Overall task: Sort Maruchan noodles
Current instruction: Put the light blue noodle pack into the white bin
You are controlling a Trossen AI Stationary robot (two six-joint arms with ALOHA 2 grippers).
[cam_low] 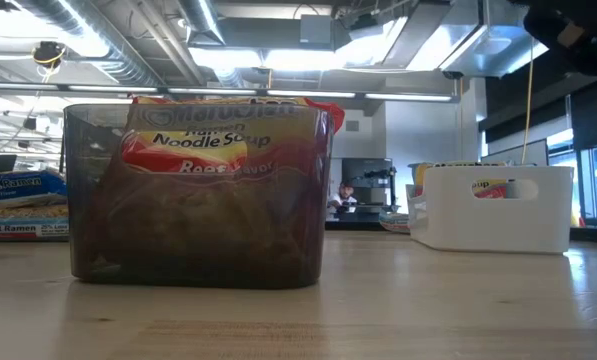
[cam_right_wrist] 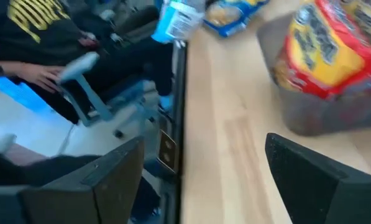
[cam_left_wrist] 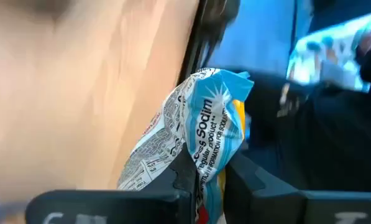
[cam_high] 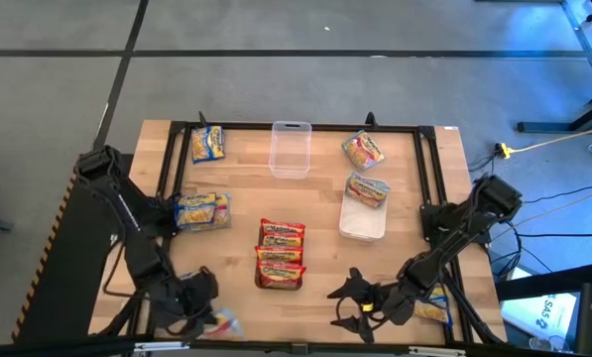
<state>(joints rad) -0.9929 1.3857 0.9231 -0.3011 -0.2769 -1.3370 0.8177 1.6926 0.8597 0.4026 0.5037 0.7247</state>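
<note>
Left wrist view: left gripper [cam_left_wrist: 207, 180] clamped on one end of a blue-labelled crinkled plastic ramen packet [cam_left_wrist: 201, 130], at the near-left table edge. Right gripper [cam_high: 353, 302] spread wide, empty, hovering near the table's front edge, right of the dark bin of red-labelled packets [cam_high: 280, 254]. Other blue packets lie stacked mid-left [cam_high: 202, 210]. Judgement: pinch is on the wrapper end only; lift slowly, keep the packet hanging clear of the table edge.

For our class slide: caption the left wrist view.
Left pincer shut on crinkled blue plastic ramen packet beside the wooden table.
</note>
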